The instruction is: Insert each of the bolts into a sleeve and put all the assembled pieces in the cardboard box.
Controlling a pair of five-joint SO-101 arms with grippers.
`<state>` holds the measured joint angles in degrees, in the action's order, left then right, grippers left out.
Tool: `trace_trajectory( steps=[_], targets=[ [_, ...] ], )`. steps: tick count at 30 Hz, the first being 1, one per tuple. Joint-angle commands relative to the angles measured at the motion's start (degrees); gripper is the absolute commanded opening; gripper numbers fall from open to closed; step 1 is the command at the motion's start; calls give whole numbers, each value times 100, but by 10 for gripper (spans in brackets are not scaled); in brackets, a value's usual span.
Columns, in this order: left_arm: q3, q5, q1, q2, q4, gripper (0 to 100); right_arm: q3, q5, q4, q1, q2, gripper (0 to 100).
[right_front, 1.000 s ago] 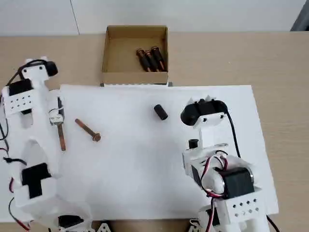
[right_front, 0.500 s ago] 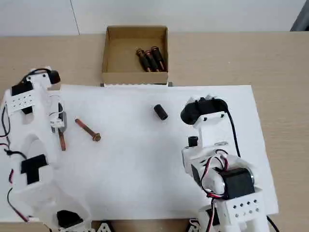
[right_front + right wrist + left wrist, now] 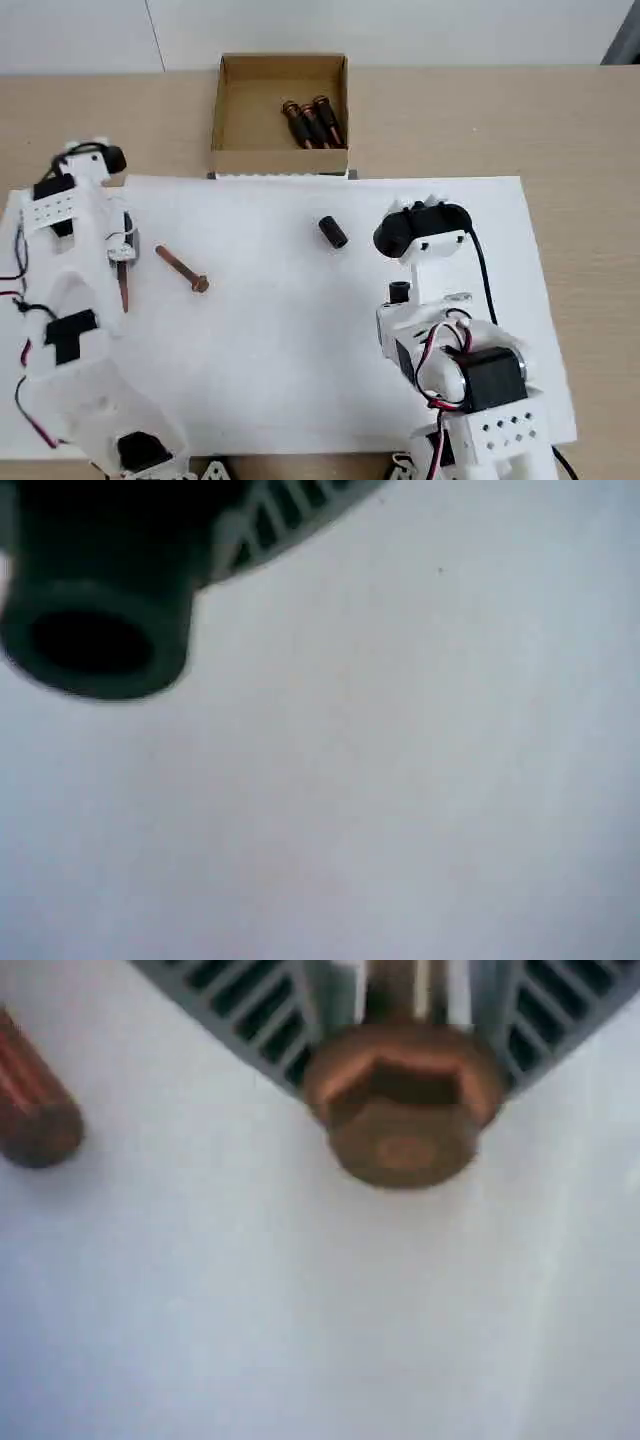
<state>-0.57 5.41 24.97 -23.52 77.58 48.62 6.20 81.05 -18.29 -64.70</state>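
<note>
Left arm has swung a touch over the last second, its upper body drifting slightly right, toward the middle of the bench, and the bolt it carries now hangs straighter than before; the right arm has hardly budged

Left claw is clenched on the held bolt, which lies along the left edge of the white sheet with its shank running up into the claw. From the left wrist, the ribbed grey fingers pinch the shank on both sides and the hex head of the held bolt sticks out toward the camera, just over the sheet

Just beside it, the loose bolt lies flat on the sheet at a slant, head toward the near side, not touching the held one. Its rounded end peeks in at the edge of the left wrist view

Over on the other side, the right claw is grasping the held sleeve, a short black tube standing upright with its open mouth up. The right wrist view looks straight at that hollow end, with a ribbed finger beside it

Loose sleeve lies tilted on the sheet between the 2 arms, nearer the right one

At the far edge, the cardboard box touches the sheet, and 3 assembled pieces lie side by side in its right half
</note>
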Motion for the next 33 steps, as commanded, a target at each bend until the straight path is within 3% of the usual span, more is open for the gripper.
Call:
trace_trajectory(
  steps=[1,6,9,14,19,27,33],
  targets=[
    [-198,26,18,-158,-185,80,-35,0,-110,31,-66,3],
    [-198,26,35,-229,-387,68,-35,0,-110,31,-66,3],
    [-207,26,9,-229,-404,2,-35,0,-110,31,-75,3],
    [-224,18,0,-114,-167,5,-70,0,-119,31,-110,3],
    [-224,9,-18,967,220,5,-220,0,-75,31,-110,3],
    [-215,35,-949,3270,1178,5,-765,-237,365,31,-110,3],
    [-207,35,-1240,4299,1732,5,-774,-343,646,233,-444,3]
  ],
)
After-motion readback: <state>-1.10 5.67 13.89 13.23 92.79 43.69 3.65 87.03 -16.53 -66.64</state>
